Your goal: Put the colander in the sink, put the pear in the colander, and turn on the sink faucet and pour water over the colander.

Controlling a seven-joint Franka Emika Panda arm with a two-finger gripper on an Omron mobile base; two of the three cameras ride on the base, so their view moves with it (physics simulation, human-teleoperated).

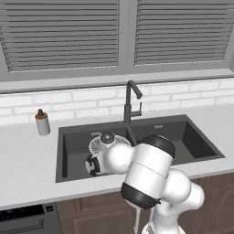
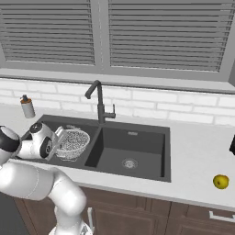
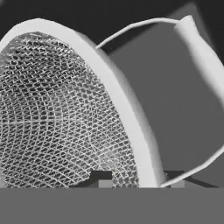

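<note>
In the left basin of the dark grey rectangular double sink (image 2: 137,131): round silvery-white mesh colander (image 2: 73,143), clear of the tall dark faucet (image 2: 97,102). Two-finger gripper (image 3: 140,183) slightly parted, fingertips straddling its thin rim; grip impossible to judge. Small yellow pear (image 2: 221,181) well apart on the right counter.

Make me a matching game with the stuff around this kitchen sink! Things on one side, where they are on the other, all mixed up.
Things:
1. colander
2. pear
3. soap bottle
4. sink faucet

Places:
A. on the counter right of the sink
B. behind the sink, at the divider between the basins
C. in the left basin
D. on the counter left of the sink

Pairs: 1-C, 2-A, 3-D, 4-B
</note>
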